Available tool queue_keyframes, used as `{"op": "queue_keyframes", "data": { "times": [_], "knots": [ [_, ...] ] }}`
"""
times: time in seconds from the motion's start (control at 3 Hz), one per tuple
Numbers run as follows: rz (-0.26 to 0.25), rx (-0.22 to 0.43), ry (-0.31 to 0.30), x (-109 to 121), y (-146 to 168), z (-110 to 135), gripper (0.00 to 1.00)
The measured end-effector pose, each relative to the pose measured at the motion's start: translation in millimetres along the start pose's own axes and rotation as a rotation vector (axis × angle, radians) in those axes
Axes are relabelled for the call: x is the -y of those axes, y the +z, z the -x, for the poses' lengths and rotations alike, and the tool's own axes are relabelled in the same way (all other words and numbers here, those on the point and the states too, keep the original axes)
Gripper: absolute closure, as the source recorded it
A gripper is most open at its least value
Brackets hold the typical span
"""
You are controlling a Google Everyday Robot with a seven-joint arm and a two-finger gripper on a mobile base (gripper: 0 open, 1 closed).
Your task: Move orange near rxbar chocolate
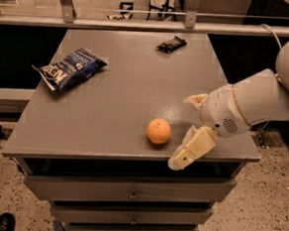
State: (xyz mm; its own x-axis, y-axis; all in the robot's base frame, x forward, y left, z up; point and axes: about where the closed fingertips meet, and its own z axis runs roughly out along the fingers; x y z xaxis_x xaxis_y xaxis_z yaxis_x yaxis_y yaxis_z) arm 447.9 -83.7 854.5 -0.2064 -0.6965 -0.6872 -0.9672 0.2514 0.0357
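Note:
The orange (pixel 159 131) sits on the grey table top (pixel 110 110) near its front edge, right of centre. The rxbar chocolate (pixel 171 44), a small dark flat wrapper, lies at the far edge of the table, well behind the orange. My gripper (pixel 182 131) is just right of the orange at the table's front right. It is open and empty, with one cream finger (pixel 192 148) low over the front edge and the other (pixel 195 100) farther back. It is not touching the orange.
A crinkled blue chip bag (pixel 70 68) lies on the left side of the table. Drawers (pixel 129 193) sit below the top. A metal rail (pixel 141 24) runs behind the table. The white arm (pixel 254 103) reaches in from the right.

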Motion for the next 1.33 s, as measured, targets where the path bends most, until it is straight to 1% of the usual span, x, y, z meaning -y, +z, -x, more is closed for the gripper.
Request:
{"op": "queue_keyframes", "data": {
  "times": [0.33,0.67,1.0,1.33],
  "knots": [
    [-0.001,0.062,-0.001,4,17,5,0.16],
    [-0.009,0.109,0.011,7,27,7,0.40],
    [-0.014,0.155,0.043,6,39,10,0.63],
    [-0.047,0.173,0.049,18,40,18,0.86]
  ]
}}
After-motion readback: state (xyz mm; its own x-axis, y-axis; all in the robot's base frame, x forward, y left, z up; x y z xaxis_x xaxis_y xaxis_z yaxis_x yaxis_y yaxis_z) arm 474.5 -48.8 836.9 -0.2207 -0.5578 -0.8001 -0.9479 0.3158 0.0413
